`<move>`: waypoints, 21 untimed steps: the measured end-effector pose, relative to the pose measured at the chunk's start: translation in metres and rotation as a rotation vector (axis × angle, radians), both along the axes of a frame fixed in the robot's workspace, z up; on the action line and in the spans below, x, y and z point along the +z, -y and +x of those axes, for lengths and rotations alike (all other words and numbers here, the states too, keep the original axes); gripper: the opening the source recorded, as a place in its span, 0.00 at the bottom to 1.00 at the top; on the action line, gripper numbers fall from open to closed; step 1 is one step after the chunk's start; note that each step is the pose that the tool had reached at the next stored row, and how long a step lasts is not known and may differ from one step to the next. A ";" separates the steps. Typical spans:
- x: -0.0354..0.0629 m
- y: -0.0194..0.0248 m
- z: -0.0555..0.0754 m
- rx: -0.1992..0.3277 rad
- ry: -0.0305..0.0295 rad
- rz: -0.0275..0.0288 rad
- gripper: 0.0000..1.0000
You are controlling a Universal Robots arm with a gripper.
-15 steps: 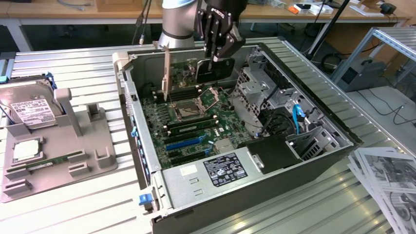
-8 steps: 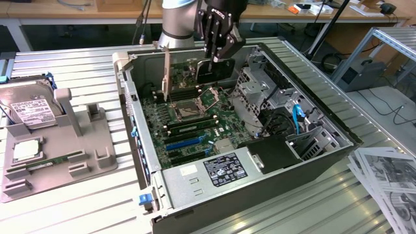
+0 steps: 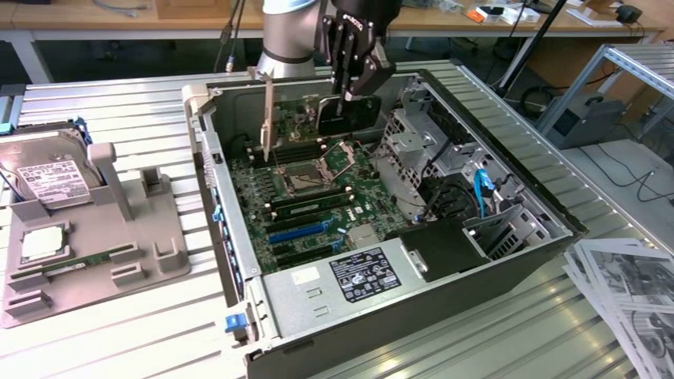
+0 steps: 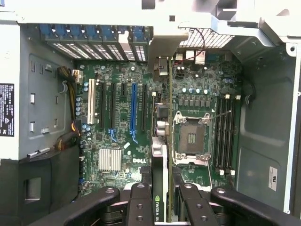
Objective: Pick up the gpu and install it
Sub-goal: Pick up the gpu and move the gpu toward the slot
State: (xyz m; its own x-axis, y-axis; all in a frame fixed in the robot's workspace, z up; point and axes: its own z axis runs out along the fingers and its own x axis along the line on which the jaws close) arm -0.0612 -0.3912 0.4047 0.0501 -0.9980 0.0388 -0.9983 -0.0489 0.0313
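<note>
Hard drive (image 3: 47, 178) stands in the grey fixture (image 3: 158, 237) at the worktop's (image 3: 126, 103) edge on the exterior view's left; I can't read its white label. Mid-worktop lies the open computer case (image 3: 242, 260). Over its far end my gripper (image 3: 353, 91) pinches the gpu (image 3: 339, 118) on edge, jaws narrow. Its silver bracket (image 3: 268, 118) hangs toward the motherboard (image 3: 305, 197), the card partly hidden behind the fingers. From the wrist I read NVIDIA on the card's edge and a DELL logo (image 4: 137, 161). The power-supply sticker (image 3: 364, 276) is too fine to read. Printed sheets (image 3: 627, 292) are cut off at the exterior view's right.
</note>
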 end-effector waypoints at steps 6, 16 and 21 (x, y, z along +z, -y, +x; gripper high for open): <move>-0.0083 0.0004 0.000 0.000 0.0000 0.0001 0.27; -0.0190 0.0087 0.000 0.000 0.0000 0.0001 0.27; -0.0242 0.0174 0.000 0.000 0.0000 0.0001 0.27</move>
